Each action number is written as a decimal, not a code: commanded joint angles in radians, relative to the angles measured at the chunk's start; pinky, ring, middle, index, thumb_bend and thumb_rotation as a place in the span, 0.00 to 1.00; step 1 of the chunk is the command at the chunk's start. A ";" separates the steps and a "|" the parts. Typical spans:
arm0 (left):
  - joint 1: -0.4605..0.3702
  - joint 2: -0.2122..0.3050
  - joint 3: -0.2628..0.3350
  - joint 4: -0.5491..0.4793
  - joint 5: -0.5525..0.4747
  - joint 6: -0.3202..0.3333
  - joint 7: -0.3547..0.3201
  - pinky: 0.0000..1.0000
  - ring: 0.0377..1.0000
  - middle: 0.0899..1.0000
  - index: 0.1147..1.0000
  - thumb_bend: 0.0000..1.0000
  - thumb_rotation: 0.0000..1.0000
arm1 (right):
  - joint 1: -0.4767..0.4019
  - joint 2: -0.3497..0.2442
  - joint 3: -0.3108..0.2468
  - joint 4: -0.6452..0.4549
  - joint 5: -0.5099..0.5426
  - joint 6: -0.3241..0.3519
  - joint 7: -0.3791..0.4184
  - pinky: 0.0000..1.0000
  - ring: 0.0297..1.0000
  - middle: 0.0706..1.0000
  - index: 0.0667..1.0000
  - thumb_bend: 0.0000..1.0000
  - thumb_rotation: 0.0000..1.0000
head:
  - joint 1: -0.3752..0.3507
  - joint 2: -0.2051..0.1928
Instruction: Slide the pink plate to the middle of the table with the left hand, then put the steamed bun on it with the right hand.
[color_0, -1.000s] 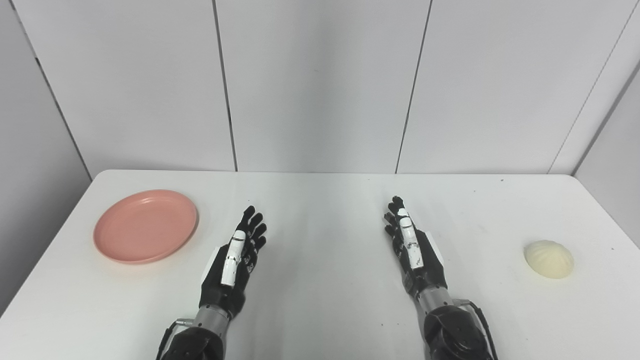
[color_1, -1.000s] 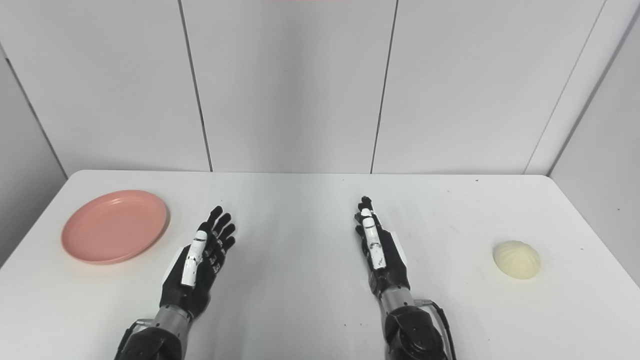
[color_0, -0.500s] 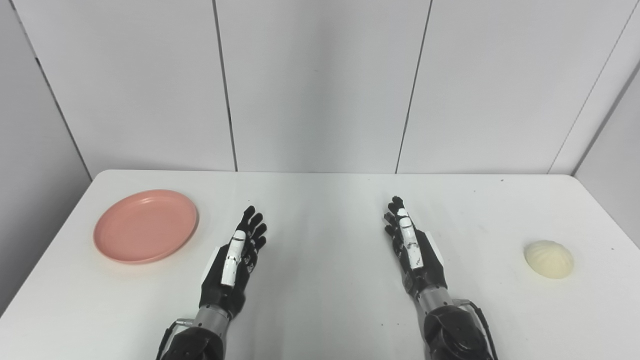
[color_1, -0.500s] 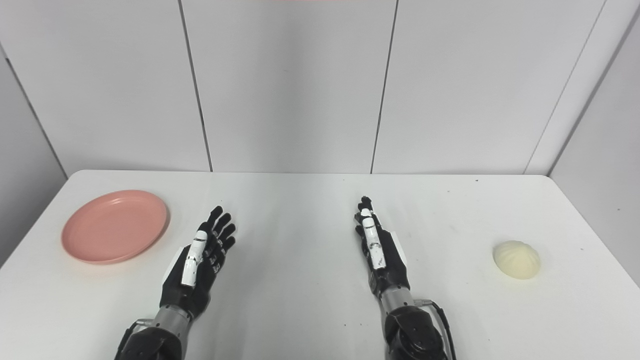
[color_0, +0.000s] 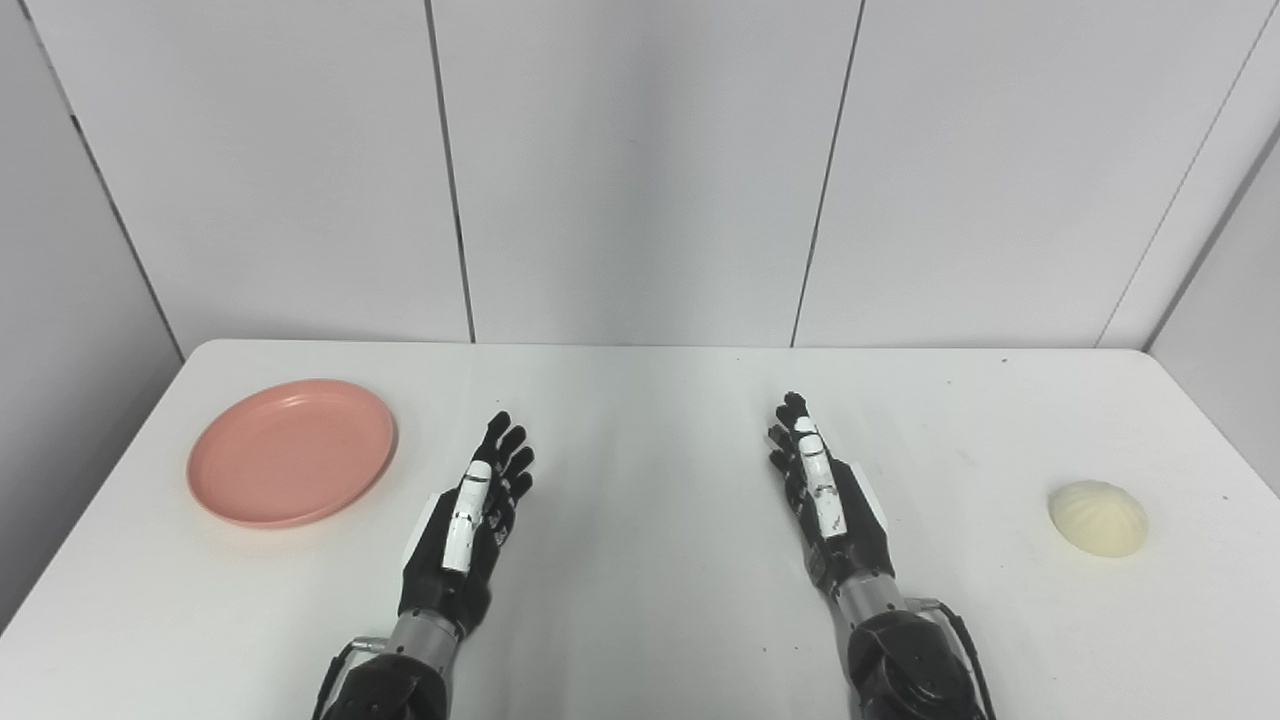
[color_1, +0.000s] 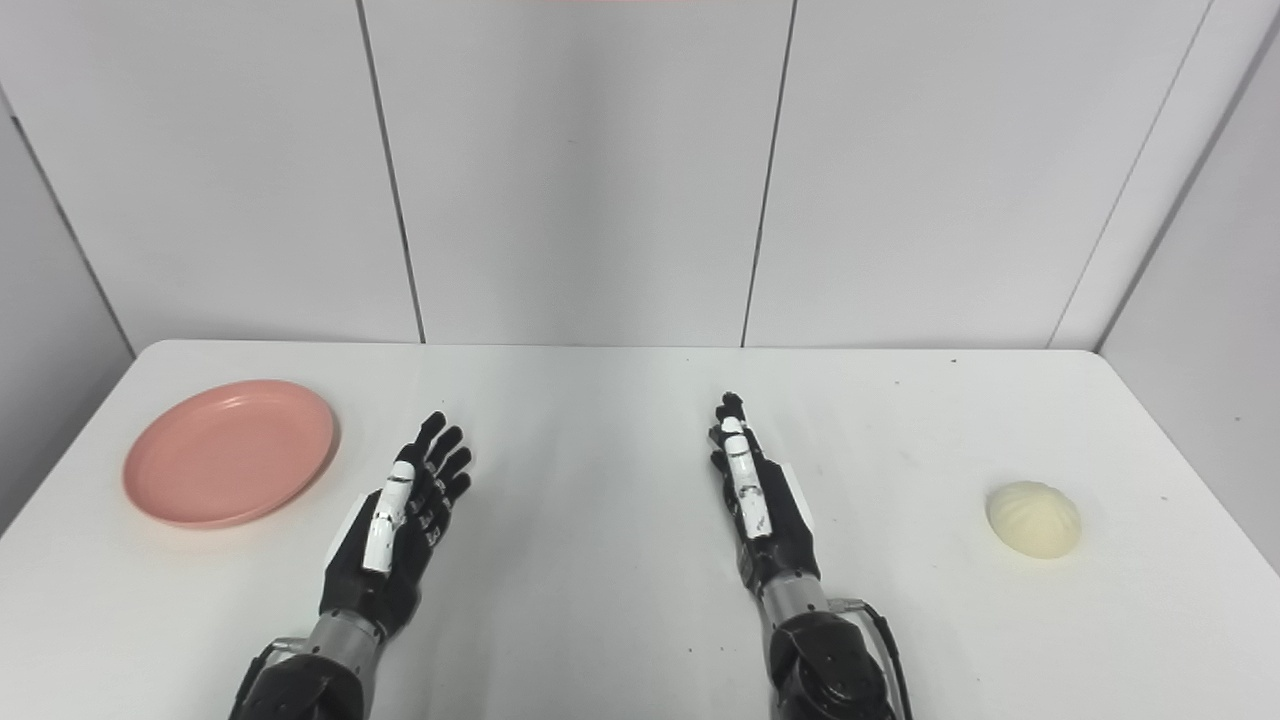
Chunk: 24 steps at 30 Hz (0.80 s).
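Observation:
A round pink plate (color_0: 291, 465) lies on the left part of the white table (color_0: 650, 600), with nothing on it. The pale steamed bun (color_0: 1097, 517) rests far to the right, near the table's right edge. My left hand (color_0: 470, 525) is open, fingers straight and pointing away, a short way right of the plate and apart from it. My right hand (color_0: 825, 495) is open too, held edge-on near the table's middle, well left of the bun. Neither hand holds anything.
Grey wall panels (color_0: 640, 170) rise right behind the table's far edge. The tabletop shows between the two hands and in front of them.

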 joint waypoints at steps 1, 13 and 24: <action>0.073 0.009 0.000 0.078 0.000 0.047 0.004 1.00 0.99 0.99 1.00 0.41 1.00 | 0.049 0.005 0.005 0.055 0.003 -0.003 0.013 1.00 1.00 1.00 1.00 0.18 1.00 | 0.002 0.000; 0.072 0.011 -0.001 0.080 -0.002 0.047 -0.001 1.00 0.99 0.99 1.00 0.41 1.00 | 0.048 0.003 0.006 0.056 0.005 -0.007 0.016 1.00 1.00 1.00 1.00 0.18 1.00 | 0.003 0.001; 0.074 0.008 0.000 0.074 -0.001 0.051 0.004 1.00 0.99 0.99 1.00 0.41 1.00 | 0.050 0.006 0.004 0.058 0.004 -0.019 0.013 1.00 1.00 1.00 1.00 0.18 1.00 | 0.002 0.004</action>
